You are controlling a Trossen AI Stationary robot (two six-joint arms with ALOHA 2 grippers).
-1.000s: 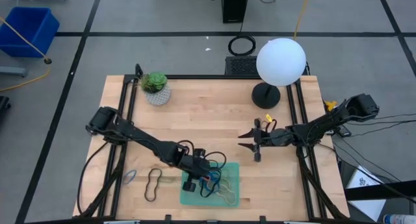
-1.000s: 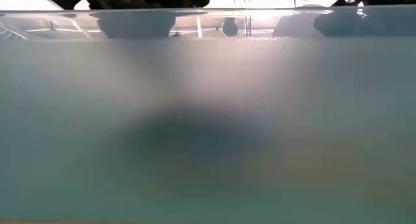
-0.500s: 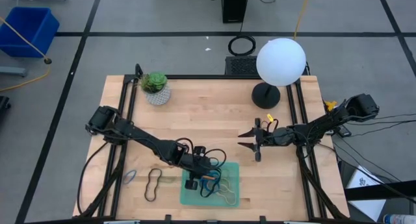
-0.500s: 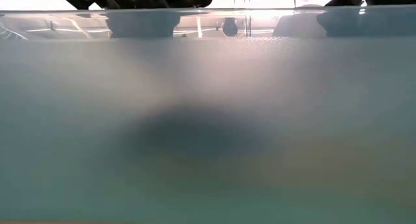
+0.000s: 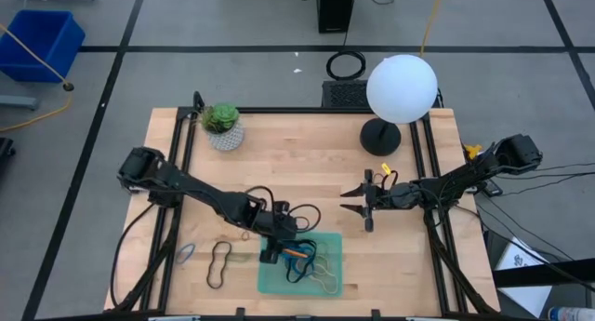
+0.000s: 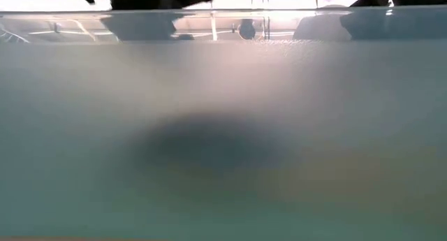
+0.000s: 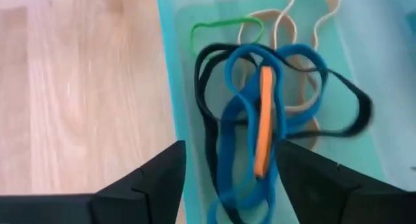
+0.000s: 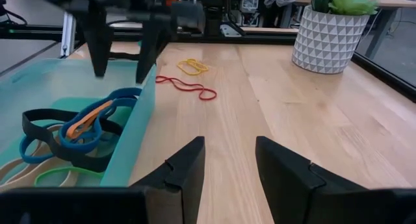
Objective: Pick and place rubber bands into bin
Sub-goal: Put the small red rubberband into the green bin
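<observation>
On the left of the wooden table [image 5: 307, 163], a black rubber band [image 5: 219, 264] lies flat on the wood, with a faint small loop [image 5: 185, 255] just beyond it toward the table's left edge. Next comes the left gripper [image 5: 271, 255], hanging over the left rim of the green tray [image 5: 330, 286]; its fingers [image 7: 159, 178] stand wide apart and hold nothing. Between them an orange band [image 7: 264, 120] rests on blue bands [image 7: 240, 100] and a black band [image 7: 208, 81] inside the tray, with tan bands [image 7: 286, 23] and a green one [image 7: 224, 26] beyond. Right of the tray, the right gripper [image 5: 356, 201] waits above bare wood, its fingers [image 8: 185, 165] parted and empty. A red band [image 8: 188, 86] and a yellow band [image 8: 188, 67] lie on the wood outside the tray.
</observation>
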